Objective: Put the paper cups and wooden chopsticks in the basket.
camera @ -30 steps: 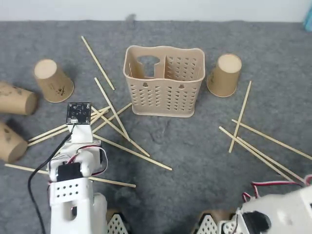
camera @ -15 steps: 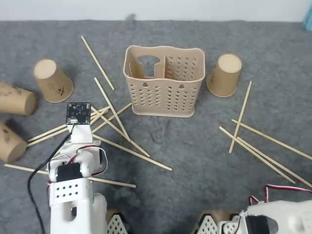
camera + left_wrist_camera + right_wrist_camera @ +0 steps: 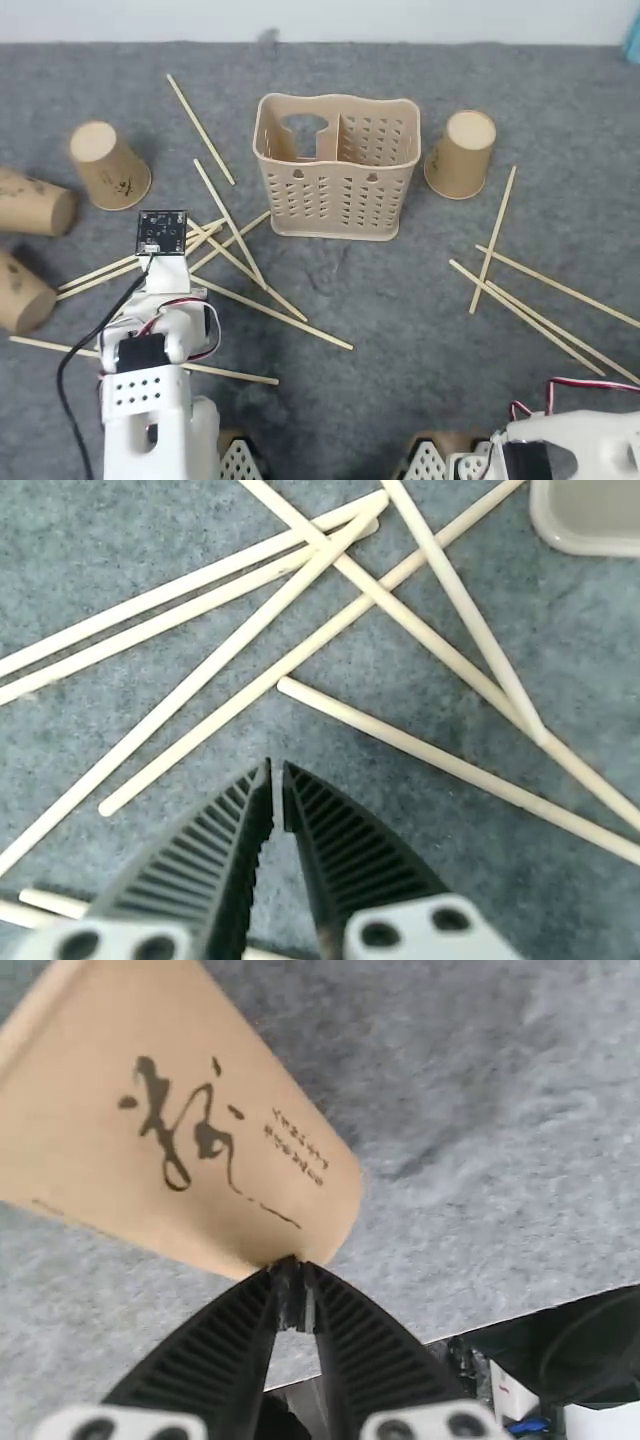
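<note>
clearly the basket (image 3: pixel 337 165) is empty, paper cups (image 3: pixel 459 153) and chopsticks (image 3: pixel 230 225) lie around it. left gripper (image 3: pixel 277 775) is nearly closed on nothing; right gripper (image 3: pixel 292 1265) seems to pinch one cup (image 3: pixel 170 1130).

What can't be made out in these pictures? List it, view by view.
High view: upper left cup and lower left cup are cut off by the frame edge.
High view: the floor of the basket is mostly hidden by its front wall.
Right wrist view: a paper cup runs off the frame; whether the right end effector grips or merely meets its edge is unclear.
</note>
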